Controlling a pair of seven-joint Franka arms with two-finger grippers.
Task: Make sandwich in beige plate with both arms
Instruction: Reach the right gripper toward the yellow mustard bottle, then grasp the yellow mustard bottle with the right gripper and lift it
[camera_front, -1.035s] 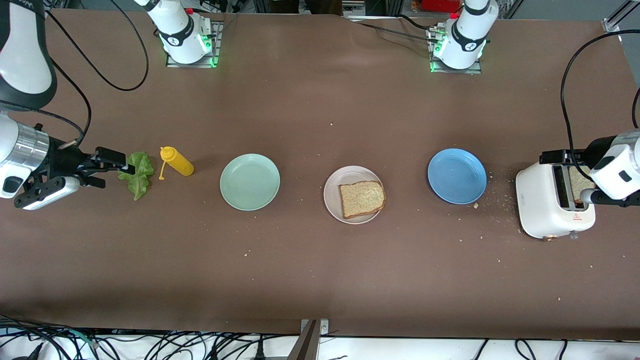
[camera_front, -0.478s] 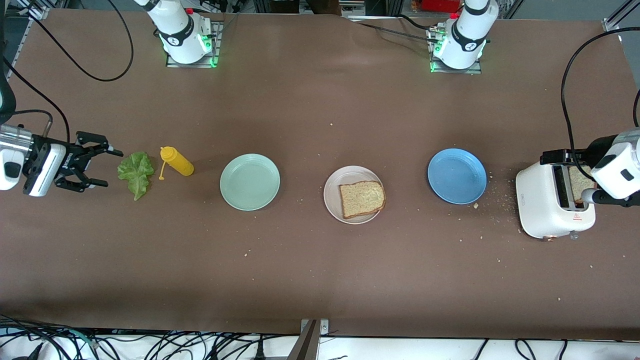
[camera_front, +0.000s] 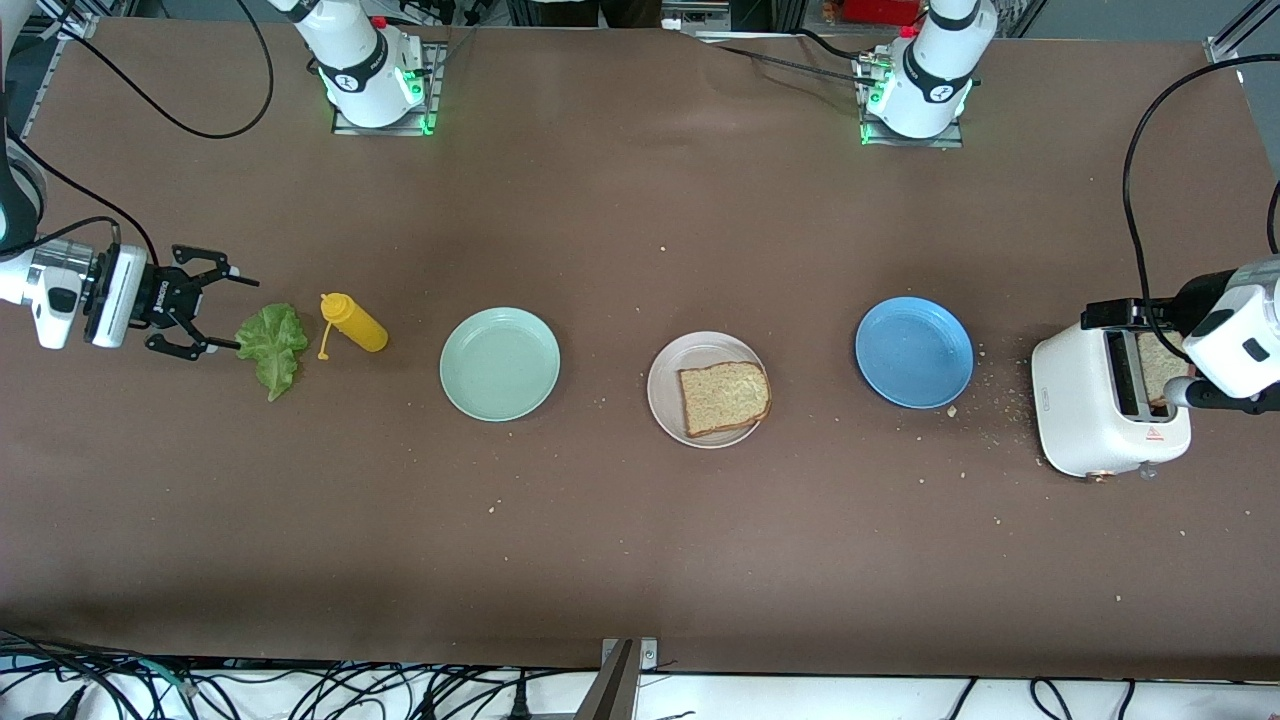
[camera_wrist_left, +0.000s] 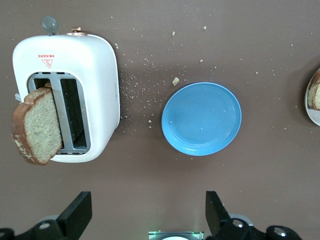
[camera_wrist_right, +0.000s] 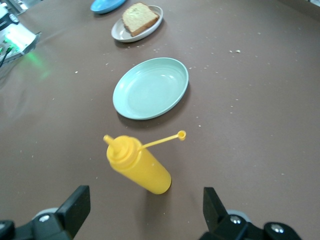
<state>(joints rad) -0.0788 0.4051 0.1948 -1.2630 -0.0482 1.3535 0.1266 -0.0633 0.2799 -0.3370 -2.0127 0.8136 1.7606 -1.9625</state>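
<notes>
The beige plate (camera_front: 665, 385) lies mid-table with one brown bread slice (camera_front: 724, 397) on it; the right wrist view shows that plate (camera_wrist_right: 120, 34) and slice (camera_wrist_right: 139, 16) too. A green lettuce leaf (camera_front: 272, 345) lies at the right arm's end of the table. My right gripper (camera_front: 238, 315) (camera_wrist_right: 145, 220) is open and empty, just off the leaf's edge. A second bread slice (camera_front: 1160, 365) (camera_wrist_left: 36, 125) sticks out of the white toaster (camera_front: 1085, 400) (camera_wrist_left: 95, 65). My left gripper (camera_front: 1150, 355) (camera_wrist_left: 146, 220) hangs open and empty over the toaster.
A yellow squeeze bottle (camera_front: 352, 322) (camera_wrist_right: 140, 167) lies beside the lettuce. A mint-green plate (camera_front: 500, 363) (camera_wrist_right: 151, 89) and a blue plate (camera_front: 914, 351) (camera_wrist_left: 201, 118) flank the beige one. Crumbs lie around the toaster.
My right gripper has dropped from high over the lettuce's edge to partway down beside the leaf, still open. The left arm has not moved.
</notes>
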